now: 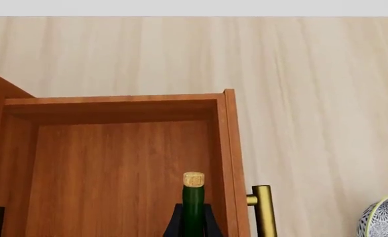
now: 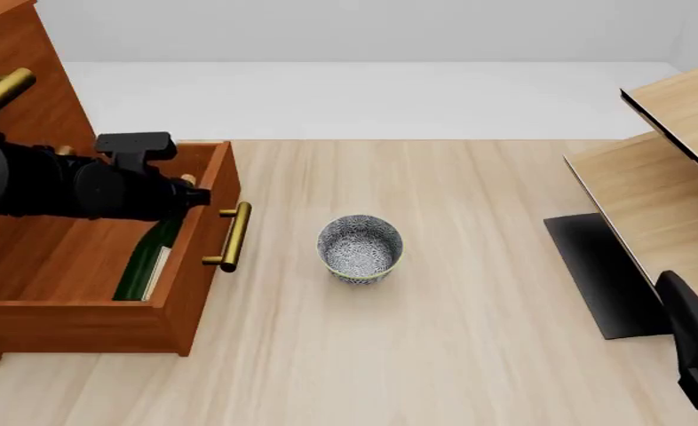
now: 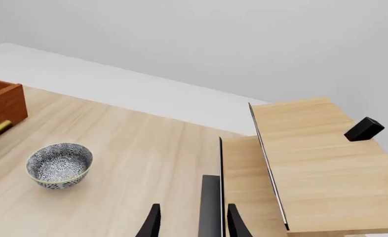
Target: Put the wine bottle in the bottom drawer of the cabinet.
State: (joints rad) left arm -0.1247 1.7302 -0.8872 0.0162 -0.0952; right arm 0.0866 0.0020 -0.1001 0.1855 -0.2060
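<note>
with the wine bottle (image 2: 147,257) already lying down inside the bottom drawer (image 2: 195,293), this looks like the release stage, and it wants a gentle hand. the left end effector (image 1: 193,228) sits at the bottle's neck, dark fingers (image 1: 175,224) on both sides of the green glass just below the cork (image 1: 193,178), pinching it as far as i can judge. the bottle rests near the front wall, close behind the brass handle (image 2: 233,235). best play: spread the fingers slowly, then lift straight up so nothing drags the neck or clips the drawer wall. the right end effector (image 3: 190,222) waits well apart, prongs spread, holding nothing. the bowl (image 2: 360,248) stands on the worktop (image 2: 468,311), clear of the cabinet (image 2: 23,106).
</note>
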